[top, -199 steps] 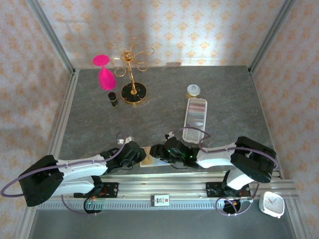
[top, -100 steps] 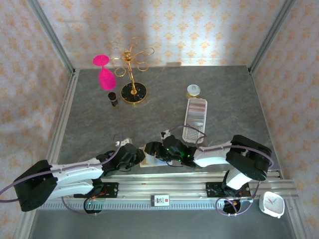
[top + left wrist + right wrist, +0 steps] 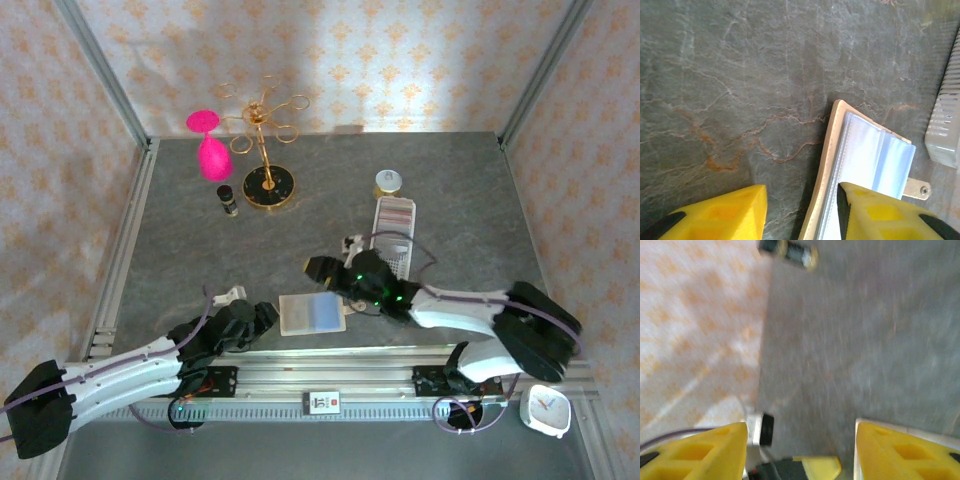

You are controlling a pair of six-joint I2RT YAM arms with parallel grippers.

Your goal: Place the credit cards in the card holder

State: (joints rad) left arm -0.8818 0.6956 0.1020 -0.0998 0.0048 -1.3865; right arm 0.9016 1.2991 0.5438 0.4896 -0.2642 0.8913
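The card holder (image 3: pixel 312 313) lies opened flat near the table's front edge, beige with clear plastic sleeves facing up. In the left wrist view the card holder (image 3: pixel 865 160) shows its cream rim, and its snap tab (image 3: pixel 917 189) sticks out to the right. My left gripper (image 3: pixel 264 318) is just left of it and open. In its own view the left gripper (image 3: pixel 800 220) straddles the holder's left edge, one yellow finger (image 3: pixel 875 215) over a sleeve. My right gripper (image 3: pixel 320 268) hovers behind the holder, open, and the blurred right wrist view has the right gripper (image 3: pixel 800 450) empty. The credit cards are in the long white tray.
A long white perforated tray (image 3: pixel 392 240) and a small jar (image 3: pixel 389 182) stand behind the right arm. At the back left are a gold stand (image 3: pixel 265 185), a pink glass (image 3: pixel 212 150) and a small dark bottle (image 3: pixel 229 198). A metal rail (image 3: pixel 330 365) borders the near edge.
Both grippers have come off the card holder: the left arm drew back to the left, the right gripper lifted away towards the back. The holder now lies uncovered and open.
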